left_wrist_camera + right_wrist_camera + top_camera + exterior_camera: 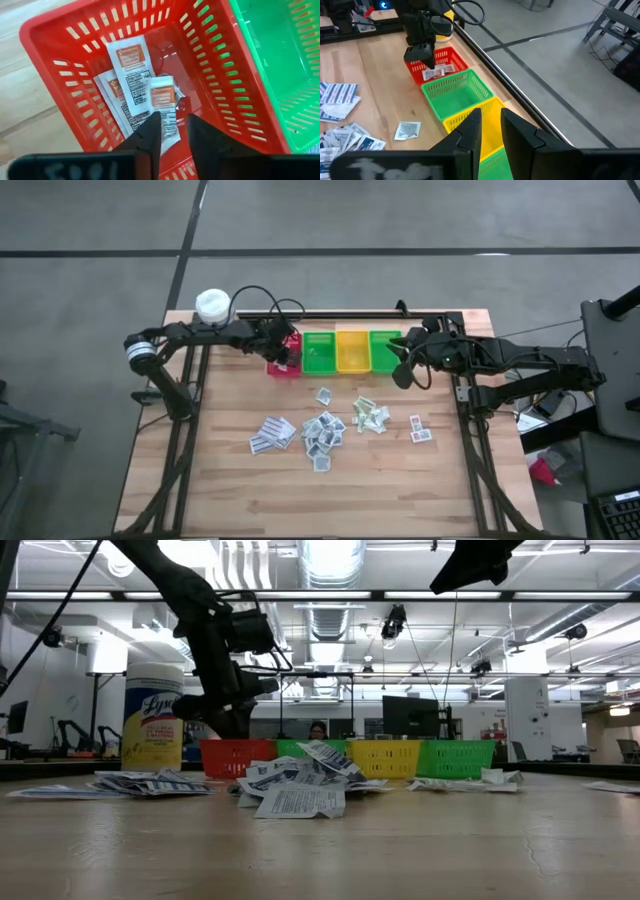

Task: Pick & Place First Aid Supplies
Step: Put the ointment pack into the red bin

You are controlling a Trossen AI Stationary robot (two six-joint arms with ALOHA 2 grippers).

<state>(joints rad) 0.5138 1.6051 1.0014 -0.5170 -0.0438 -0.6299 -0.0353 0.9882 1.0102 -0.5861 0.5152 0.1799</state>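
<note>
The first aid supplies, small white sachets, lie loose in piles in the middle of the table. Several more lie flat on the floor of the red bin. My left gripper hangs open over the red bin, pointing steeply down, with a small orange-printed sachet just beyond its fingertips. I cannot tell whether that sachet touches the fingers. My right gripper hovers high over the yellow bin and the right green bin, nearly closed, with nothing between its fingers.
Red, green, yellow and green bins stand in a row along the table's far edge. A white-capped yellow canister stands at the far left corner. Bare wood lies toward the near edge.
</note>
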